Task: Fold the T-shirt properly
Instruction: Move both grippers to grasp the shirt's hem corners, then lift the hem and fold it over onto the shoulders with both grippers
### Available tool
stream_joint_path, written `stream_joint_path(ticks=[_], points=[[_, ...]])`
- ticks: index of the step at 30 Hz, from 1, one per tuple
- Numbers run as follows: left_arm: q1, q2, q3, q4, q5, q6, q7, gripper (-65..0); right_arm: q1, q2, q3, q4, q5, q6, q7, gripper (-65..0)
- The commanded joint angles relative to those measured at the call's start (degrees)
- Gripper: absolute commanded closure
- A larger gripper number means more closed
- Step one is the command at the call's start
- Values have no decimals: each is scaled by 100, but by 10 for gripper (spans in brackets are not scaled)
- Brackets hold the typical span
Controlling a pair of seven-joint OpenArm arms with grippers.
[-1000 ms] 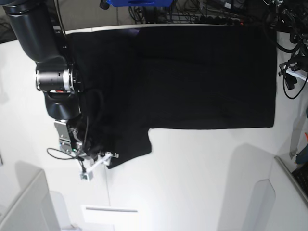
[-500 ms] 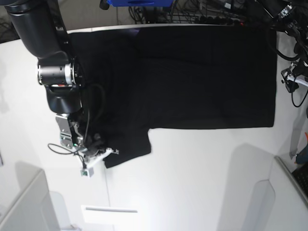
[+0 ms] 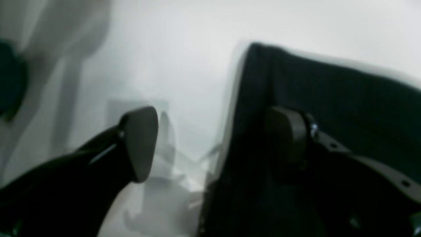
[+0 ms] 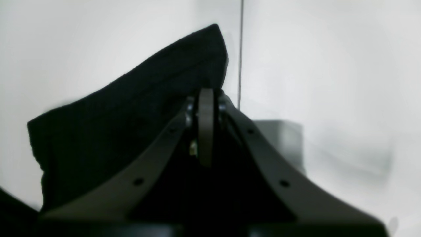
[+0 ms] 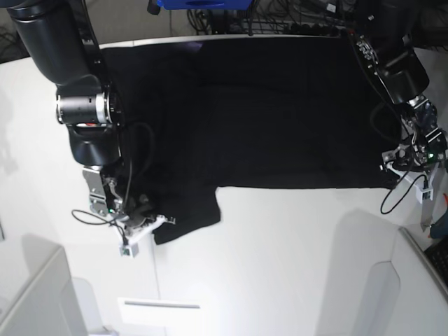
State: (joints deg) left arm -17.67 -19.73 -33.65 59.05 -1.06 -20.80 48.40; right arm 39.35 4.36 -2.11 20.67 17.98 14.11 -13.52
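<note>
Spread flat across the far half of the white counter point(image 5: 280, 266): a large black short-sleeved cloth T-shirt point(image 5: 280, 112), plain side up, one sleeve reaching toward the near-left. Right pincer point(image 4: 206, 131) clamped on that sleeve's hem point(image 4: 131, 108) — pads pressed together with dark cloth bunched between (probably gripped to carry it inward for a fold). Left pincer point(image 3: 213, 144) spread apart, straddling the shirt's opposite corner point(image 3: 256, 65) — seemingly lining up for a matching grab. No brand, label or writing legible anywhere.
</note>
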Motion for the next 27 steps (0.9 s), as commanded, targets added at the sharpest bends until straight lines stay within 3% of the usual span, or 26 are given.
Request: stream_joint_path(ticks=[1, 5, 9, 14, 27], points=[[-180, -115, 37, 25, -13, 45, -168, -487, 69, -1, -4, 4, -70, -26, -305, 0], [-215, -27, 37, -37, -4, 62, -396, -487, 69, 17, -4, 4, -70, -17, -297, 0], [-198, 175, 37, 218, 40, 71, -370, -487, 60, 17, -4, 4, -70, -17, -288, 0], [-39, 184, 29, 544, -4, 71, -361, -487, 60, 17, -4, 4, -70, -17, -297, 0], [-646, 157, 46, -555, 58, 71, -581, -485, 69, -1, -4, 4, -70, -9, -297, 0]])
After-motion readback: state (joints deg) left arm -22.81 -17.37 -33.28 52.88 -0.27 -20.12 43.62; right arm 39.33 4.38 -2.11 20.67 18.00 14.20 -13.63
